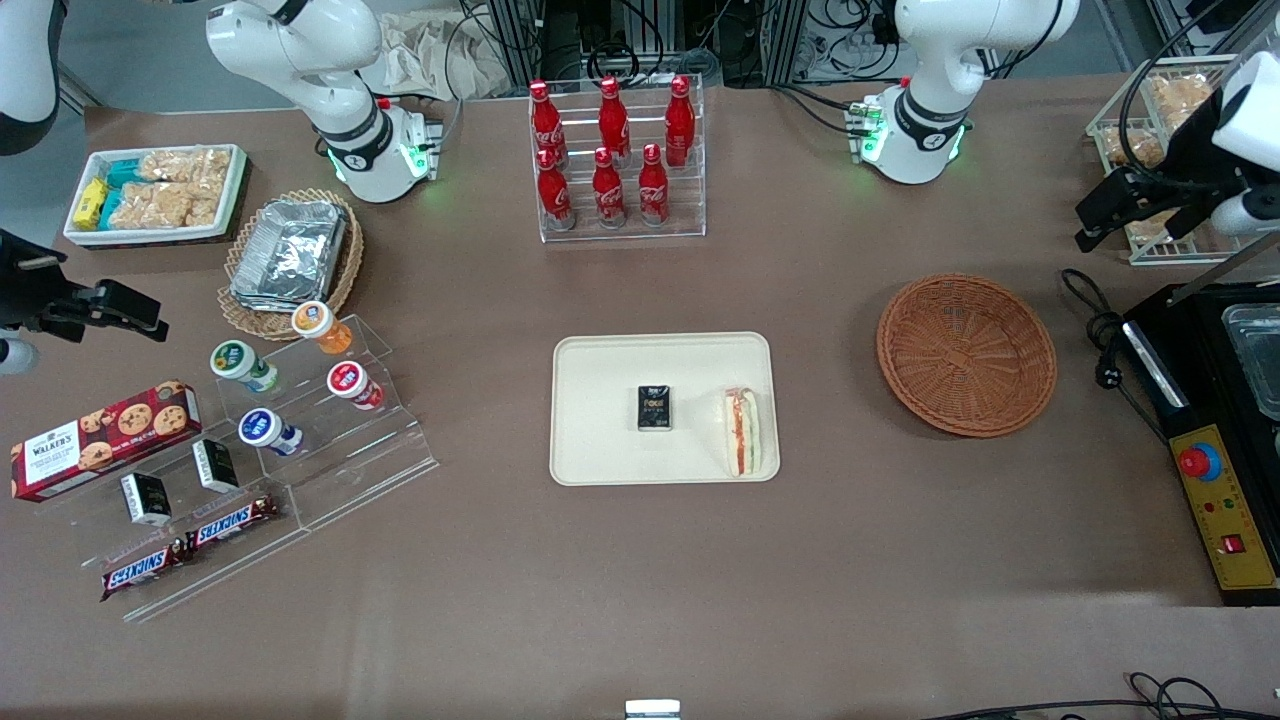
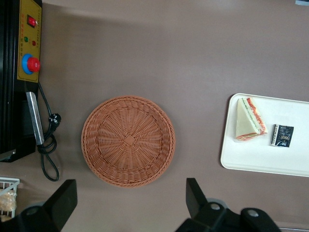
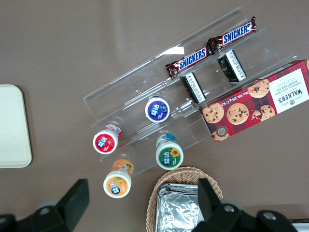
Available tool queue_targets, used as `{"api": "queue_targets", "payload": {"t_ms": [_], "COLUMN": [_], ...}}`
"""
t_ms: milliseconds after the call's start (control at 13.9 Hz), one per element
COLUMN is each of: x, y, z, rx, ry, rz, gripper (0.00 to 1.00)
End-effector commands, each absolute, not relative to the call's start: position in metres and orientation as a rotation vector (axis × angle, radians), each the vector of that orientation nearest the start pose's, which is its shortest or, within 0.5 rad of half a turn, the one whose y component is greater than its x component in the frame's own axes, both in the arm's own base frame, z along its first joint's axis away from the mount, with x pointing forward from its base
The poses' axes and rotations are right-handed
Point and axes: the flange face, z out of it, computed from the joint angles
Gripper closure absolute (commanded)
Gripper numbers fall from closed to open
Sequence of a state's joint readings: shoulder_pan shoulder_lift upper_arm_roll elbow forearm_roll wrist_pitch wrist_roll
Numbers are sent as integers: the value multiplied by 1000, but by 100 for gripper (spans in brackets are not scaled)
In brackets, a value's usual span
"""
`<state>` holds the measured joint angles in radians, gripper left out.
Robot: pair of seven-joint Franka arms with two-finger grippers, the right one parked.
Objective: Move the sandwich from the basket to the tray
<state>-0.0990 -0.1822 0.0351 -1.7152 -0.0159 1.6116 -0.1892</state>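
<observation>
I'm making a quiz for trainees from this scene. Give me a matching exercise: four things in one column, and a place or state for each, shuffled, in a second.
Things:
1. sandwich
2. basket
3. small black packet
4. gripper

Places or states:
A. holds nothing, on the table between the tray and the black machine
B. lying near the tray's middle
C. open, above the table near the basket
D. lying on the tray at its edge nearest the basket

Pairs: 1-D, 2-A, 3-B, 4-C
</observation>
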Motion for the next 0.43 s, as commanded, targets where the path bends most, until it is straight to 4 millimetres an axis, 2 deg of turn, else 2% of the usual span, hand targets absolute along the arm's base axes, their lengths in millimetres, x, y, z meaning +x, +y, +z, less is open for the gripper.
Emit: {"api": "queue_targets", "payload": {"t_ms": [0,144,360], "x": [511,511,512], "y": [-31,-30,-33], "z": [663,662,660], "rx": [-3168,-3165,-3159], "ry": [-31,112,108], "rz": [-106,-103,-96], "gripper": [0,0,0]}}
